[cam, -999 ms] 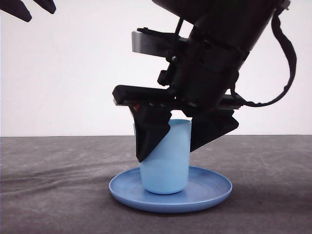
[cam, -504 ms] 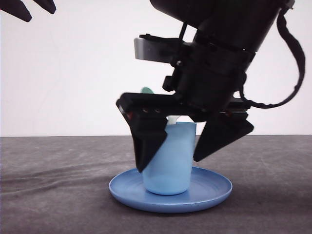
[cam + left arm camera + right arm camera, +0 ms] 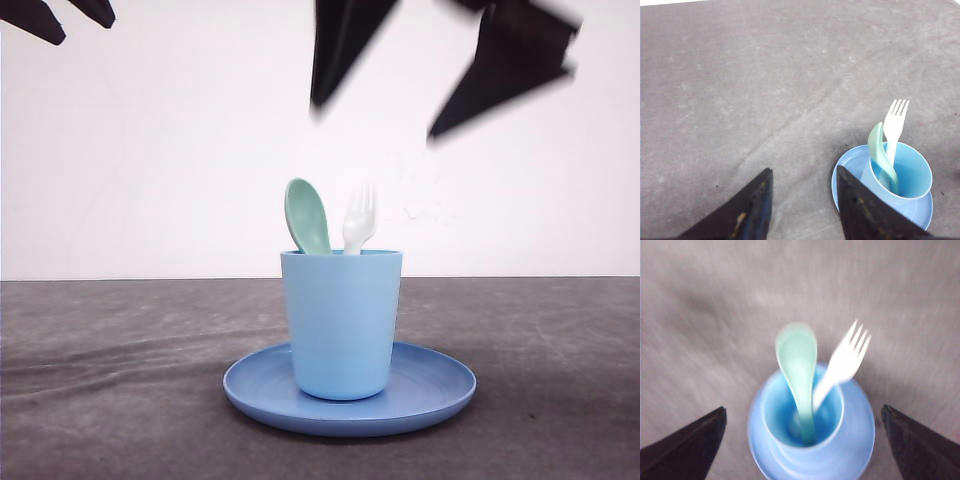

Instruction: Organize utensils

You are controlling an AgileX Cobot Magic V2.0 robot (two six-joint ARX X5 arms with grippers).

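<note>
A mint-green spoon (image 3: 308,215) and a white fork (image 3: 359,220) stand upright side by side in the light blue cup (image 3: 341,323), which sits on the blue plate (image 3: 430,385). My right gripper (image 3: 375,120) hangs open high above the cup, blurred, holding nothing. From the right wrist I look down on the spoon (image 3: 799,370), the fork (image 3: 844,364) and the cup (image 3: 771,432), between the open right gripper (image 3: 803,412). My left gripper (image 3: 804,172) is open over bare table beside the plate (image 3: 845,172), with the fork (image 3: 894,125) and spoon (image 3: 881,155) to one side. In the front view the left gripper (image 3: 62,18) is at the top left corner.
A dark grey mat (image 3: 120,380) covers the table around the plate. A plain white wall (image 3: 150,150) stands behind.
My right gripper has lifted from around the cup up to the top of the view, open. The spoon and fork now show standing in the cup. The left arm has not moved.
</note>
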